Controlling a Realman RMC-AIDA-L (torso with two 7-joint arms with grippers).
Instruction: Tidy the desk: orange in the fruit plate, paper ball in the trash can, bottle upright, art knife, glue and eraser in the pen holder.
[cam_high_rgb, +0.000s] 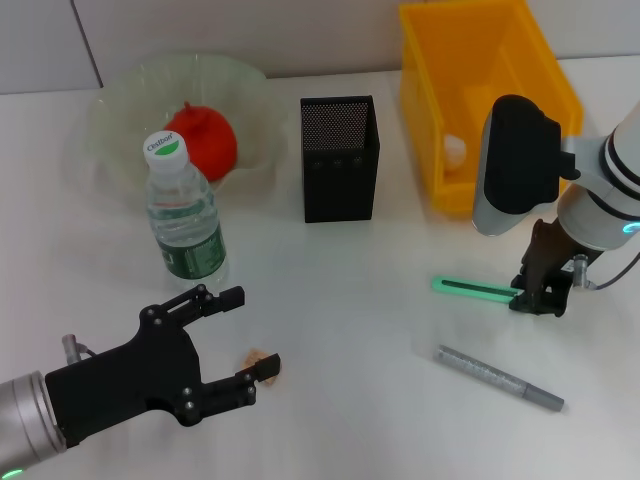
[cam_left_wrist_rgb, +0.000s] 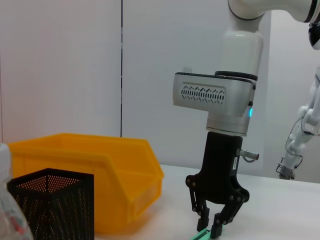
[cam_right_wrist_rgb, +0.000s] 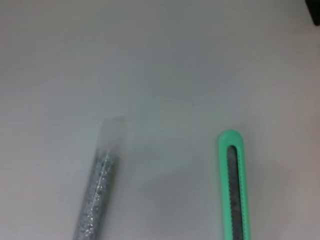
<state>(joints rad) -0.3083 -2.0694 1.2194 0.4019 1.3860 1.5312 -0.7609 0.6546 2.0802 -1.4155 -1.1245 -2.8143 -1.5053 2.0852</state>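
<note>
White counter (cam_high_rgb: 380, 300) carries the green art knife (cam_high_rgb: 478, 290) lying flat, so the right claw (cam_high_rgb: 540, 298) reaches down vertically, fingers closed on its end, while the left claw (cam_high_rgb: 240, 340) gapes beside the eraser (cam_high_rgb: 262, 358).

A white tabletop (cam_high_rgb: 360, 300) is spreading beneath the right gripper (cam_high_rgb: 540, 297), pale panelled wall (cam_left_wrist_rgb: 75, 65) standing behind.
</note>
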